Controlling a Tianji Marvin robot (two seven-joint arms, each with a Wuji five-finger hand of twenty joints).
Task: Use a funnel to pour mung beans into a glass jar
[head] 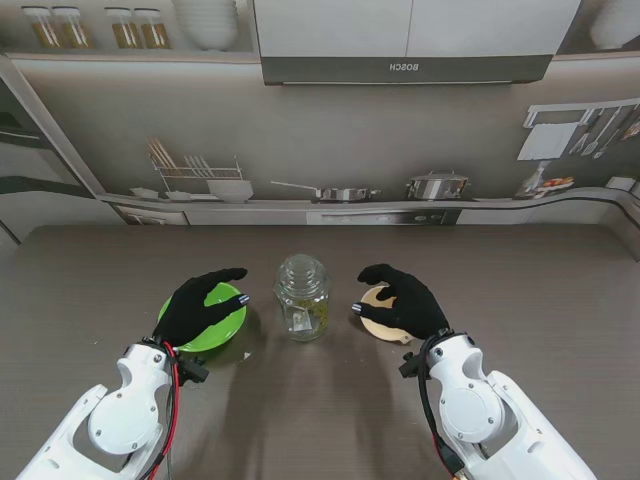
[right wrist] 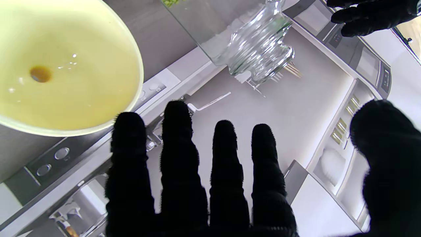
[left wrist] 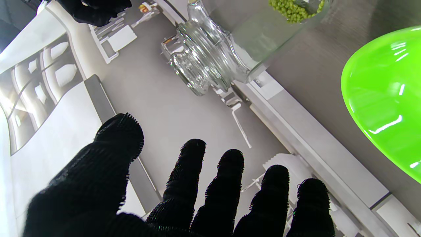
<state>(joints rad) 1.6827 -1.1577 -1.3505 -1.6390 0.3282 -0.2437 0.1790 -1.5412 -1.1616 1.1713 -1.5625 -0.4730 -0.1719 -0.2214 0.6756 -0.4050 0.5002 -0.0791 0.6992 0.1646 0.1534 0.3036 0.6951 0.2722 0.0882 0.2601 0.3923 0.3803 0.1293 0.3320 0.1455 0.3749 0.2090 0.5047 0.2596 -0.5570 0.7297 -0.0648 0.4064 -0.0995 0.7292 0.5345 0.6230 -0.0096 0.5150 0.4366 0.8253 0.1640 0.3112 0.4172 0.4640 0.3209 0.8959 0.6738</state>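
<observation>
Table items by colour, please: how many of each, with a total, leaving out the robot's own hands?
Green: 1, the bowl.
Clear glass: 1, the jar, upright between the other two, with some green beans at its bottom.
Cream: 1, the funnel, partly under the right hand.
Total: 3 items.

**Clearance around the jar: both flanks occupied**

The glass jar (head: 302, 296) stands upright at table centre, between the two hands. On its left flank lies the green bowl (head: 222, 330), with the left hand (head: 198, 305) hovering over it, fingers spread. On the right flank lies the cream funnel (head: 377, 318), partly covered by the right hand (head: 405, 300). Narrow bare lanes separate jar from each. The table (head: 320, 420) is unobstructed nearer to me and beyond the jar.
</observation>
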